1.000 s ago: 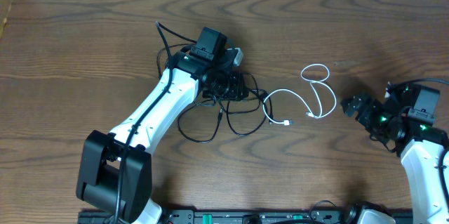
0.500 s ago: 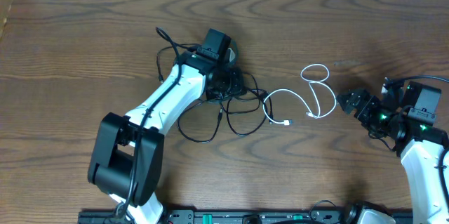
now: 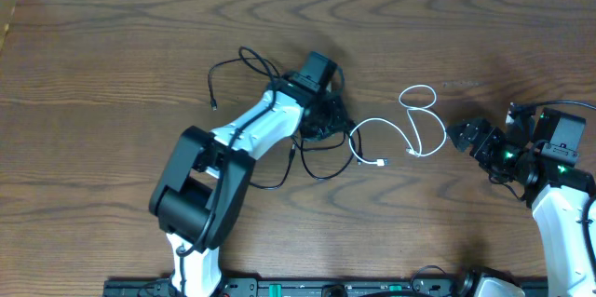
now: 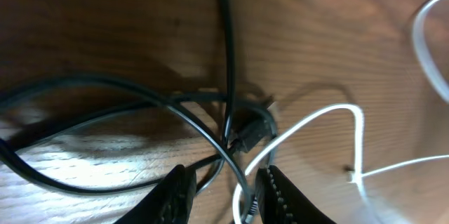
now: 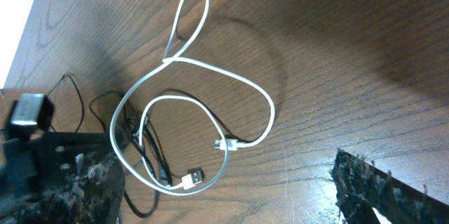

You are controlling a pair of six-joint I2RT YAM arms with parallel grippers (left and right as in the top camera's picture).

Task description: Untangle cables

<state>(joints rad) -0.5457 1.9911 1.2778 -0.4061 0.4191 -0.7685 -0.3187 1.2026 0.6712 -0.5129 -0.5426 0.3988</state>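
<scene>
black cable (image 4: pixel 228 41) | white cable (image 5: pixel 271 115) | brown wood-grain table (image 3: pixel 112 55)

Overhead: fixed, high, straight down on the brown wood-grain table (image 3: pixel 112 55). Left wrist: very near, facing down on a thin black cable (image 4: pixel 226 55) crossing a thin white looped cable (image 4: pixel 330 115). Right wrist: farther, slanting across the tabletop. All share both cables.
</scene>
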